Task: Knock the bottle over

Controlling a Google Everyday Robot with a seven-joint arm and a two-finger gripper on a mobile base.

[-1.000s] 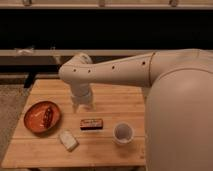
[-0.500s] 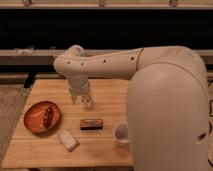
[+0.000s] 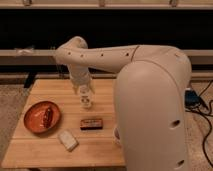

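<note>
The bottle (image 3: 86, 98) is small, slim and clear with a pale band. It stands upright near the middle of the wooden table (image 3: 35, 150). My gripper (image 3: 83, 88) hangs down from the white arm right over the bottle's top, touching it or very close to it. The arm's big white body fills the right half of the view.
An orange-red plate (image 3: 33, 120) with a dark snack on it lies at the table's left. A dark brown bar (image 3: 91, 123) lies in front of the bottle. A white packet (image 3: 68, 140) lies near the front edge. The white cup is hidden behind the arm. A dark shelf runs behind the table.
The arm has reached further out and its body now covers the cup and the table's right side. The gripper has moved toward the table's back, and the bottle still stands.
</note>
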